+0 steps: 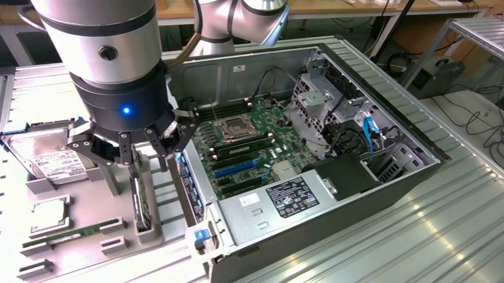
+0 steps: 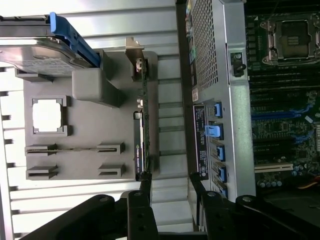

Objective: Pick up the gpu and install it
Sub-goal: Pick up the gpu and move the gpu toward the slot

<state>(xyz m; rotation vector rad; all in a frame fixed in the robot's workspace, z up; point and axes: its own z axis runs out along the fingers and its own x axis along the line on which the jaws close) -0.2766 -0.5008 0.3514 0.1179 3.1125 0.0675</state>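
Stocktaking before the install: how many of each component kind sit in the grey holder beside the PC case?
Hard drive: 1
CPU: 1
RAM stick: 1
GPU: 1
Total: 4

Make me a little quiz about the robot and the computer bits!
1. True or false: the black pincer is shut on the thin black card with a silver bracket, the gpu.
2. Where is the gpu? A) standing on edge in a slot of the grey holder tray; B) plugged into the computer; C) lying flat on the table.
3. Fill in: inside the open grey metal computer case lies a green ___.
Key: 1 false, the pincer is open, over the gpu. 2 A. 3 motherboard.
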